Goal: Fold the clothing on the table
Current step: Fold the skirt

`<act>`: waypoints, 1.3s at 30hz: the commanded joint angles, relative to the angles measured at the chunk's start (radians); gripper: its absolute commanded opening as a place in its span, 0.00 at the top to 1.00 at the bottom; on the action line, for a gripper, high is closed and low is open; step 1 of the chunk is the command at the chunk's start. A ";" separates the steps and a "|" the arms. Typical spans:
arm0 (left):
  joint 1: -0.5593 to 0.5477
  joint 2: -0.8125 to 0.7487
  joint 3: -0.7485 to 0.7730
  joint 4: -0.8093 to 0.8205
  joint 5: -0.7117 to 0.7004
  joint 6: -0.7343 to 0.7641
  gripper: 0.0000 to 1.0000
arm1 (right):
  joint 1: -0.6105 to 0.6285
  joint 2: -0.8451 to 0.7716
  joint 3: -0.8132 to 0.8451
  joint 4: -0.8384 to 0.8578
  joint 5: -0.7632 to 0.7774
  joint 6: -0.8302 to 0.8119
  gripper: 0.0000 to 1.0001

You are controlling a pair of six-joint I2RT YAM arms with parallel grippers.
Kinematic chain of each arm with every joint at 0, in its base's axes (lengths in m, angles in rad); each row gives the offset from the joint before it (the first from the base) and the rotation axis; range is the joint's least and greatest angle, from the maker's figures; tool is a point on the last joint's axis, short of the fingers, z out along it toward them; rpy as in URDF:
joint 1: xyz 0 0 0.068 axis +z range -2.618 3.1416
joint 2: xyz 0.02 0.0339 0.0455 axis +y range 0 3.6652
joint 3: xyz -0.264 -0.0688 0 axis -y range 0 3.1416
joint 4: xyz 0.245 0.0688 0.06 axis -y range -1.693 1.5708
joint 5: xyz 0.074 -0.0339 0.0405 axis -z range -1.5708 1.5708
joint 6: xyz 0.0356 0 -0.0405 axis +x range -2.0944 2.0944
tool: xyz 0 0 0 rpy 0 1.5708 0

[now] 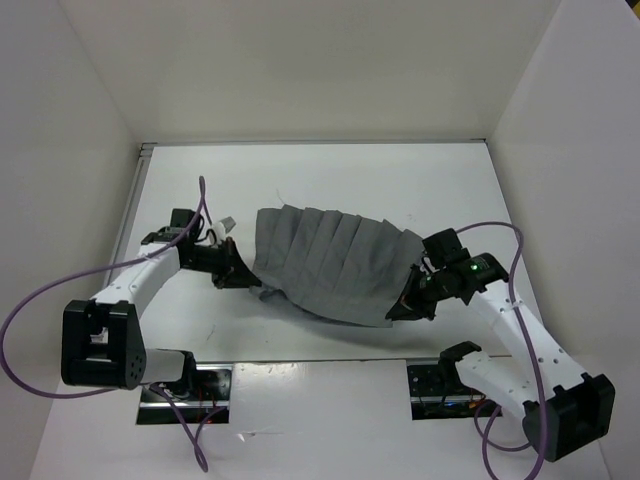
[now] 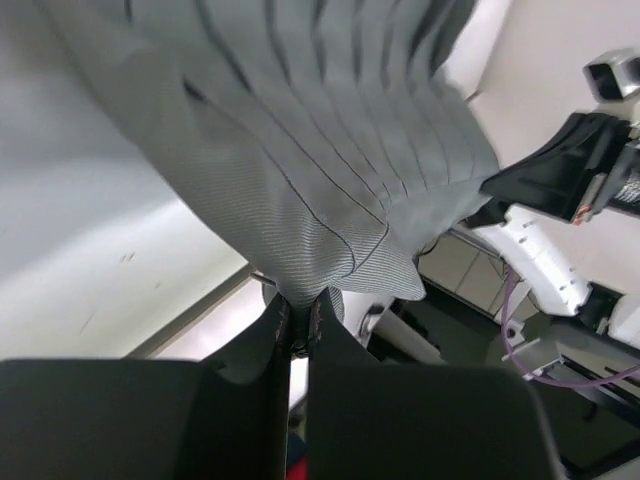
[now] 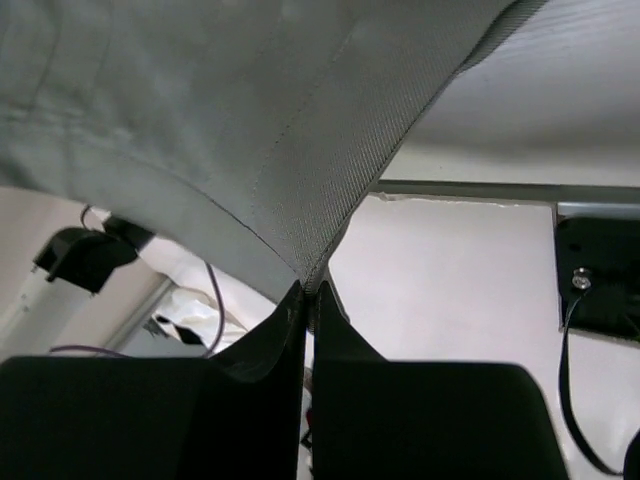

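The clothing (image 1: 335, 258) is a dark-grey pleated garment stretched across the middle of the table (image 1: 330, 175), held up between both arms. My left gripper (image 1: 243, 272) is shut on its left edge; in the left wrist view the pleated cloth (image 2: 330, 150) fans away from the pinched corner at the gripper (image 2: 300, 305). At the right, my right gripper (image 1: 403, 305) is shut on the lower right corner. The right wrist view shows a seamed cloth edge (image 3: 280, 170) running down into the closed gripper (image 3: 308, 290). A small pale part (image 1: 229, 222) shows on the left arm.
White upright walls (image 1: 560, 110) enclose the table on three sides. Purple cables (image 1: 30, 300) loop beside each arm. Two dark plates (image 1: 190, 392) sit at the near edge by the arm bases.
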 commanded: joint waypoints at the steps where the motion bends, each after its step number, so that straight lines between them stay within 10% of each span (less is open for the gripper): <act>1: -0.002 -0.012 0.132 0.046 0.039 -0.063 0.97 | -0.025 -0.034 0.112 -0.083 0.093 0.073 1.00; 19: -0.002 -0.161 0.091 -0.055 0.049 -0.040 0.97 | -0.050 -0.327 0.046 -0.186 0.047 0.220 1.00; 39: -0.092 0.436 0.442 0.280 -0.089 -0.169 0.97 | -0.034 -0.022 0.097 0.106 0.425 0.295 0.98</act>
